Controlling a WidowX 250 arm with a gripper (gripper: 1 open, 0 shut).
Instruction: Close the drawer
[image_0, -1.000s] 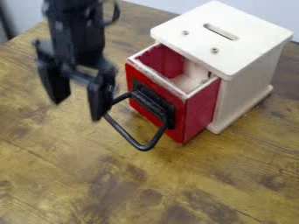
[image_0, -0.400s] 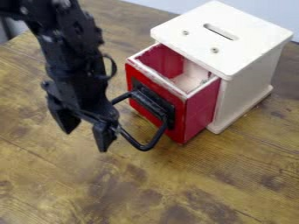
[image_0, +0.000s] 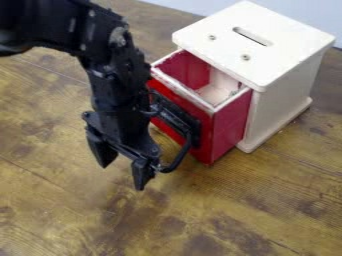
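Wooden counter (image_0: 254, 210): drawer (image_0: 201, 105) partly out of cream box (image_0: 267, 60); gripper (image_0: 120, 165), jaws spread, low beside loop handle (image_0: 171, 150), probably lined up for pushing.

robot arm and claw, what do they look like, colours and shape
The arm is black all over, built of chunky, blocky segments with a dull sheen. It ends in a black claw with two long, flat fingers that taper toward the tips. The picture is blurred; no markings or labels can be made out, and no separate cables can be told apart.
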